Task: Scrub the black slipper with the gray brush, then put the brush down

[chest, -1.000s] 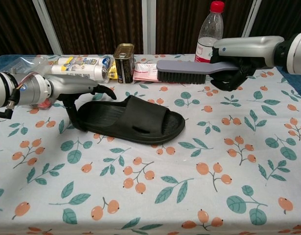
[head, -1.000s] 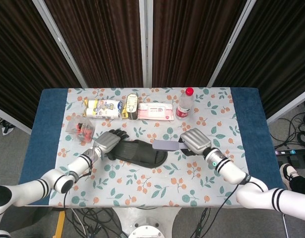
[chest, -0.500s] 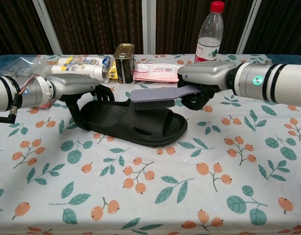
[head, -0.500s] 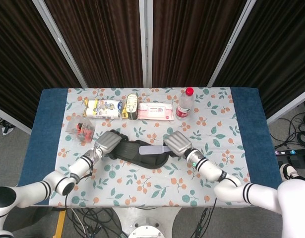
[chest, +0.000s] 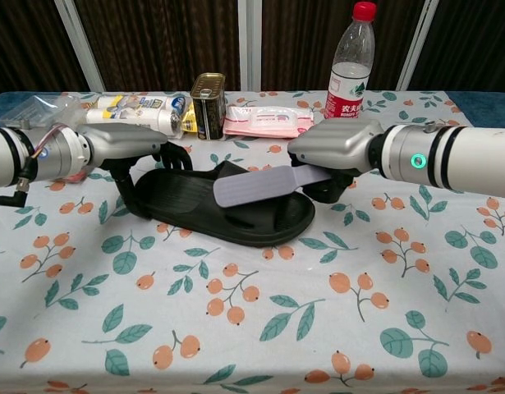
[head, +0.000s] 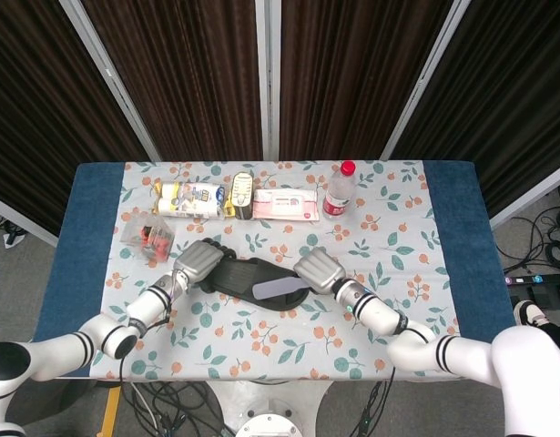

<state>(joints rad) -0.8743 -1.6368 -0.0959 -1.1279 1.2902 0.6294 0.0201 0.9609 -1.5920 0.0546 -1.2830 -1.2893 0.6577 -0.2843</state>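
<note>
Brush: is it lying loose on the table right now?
No, the right robot hand holds the brush over the slipper.

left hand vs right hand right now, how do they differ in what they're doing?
The left hand grips the heel end of the black slipper, steadying it; the right hand holds the gray brush by its handle. The left hand sits at the slipper's rear edge, while the right hand is beside the toe end, with the brush angled down over the slipper. Both are low over the table and closed on something.

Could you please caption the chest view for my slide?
Left hand steadies the black slipper while the right hand holds the gray brush on it.
</note>
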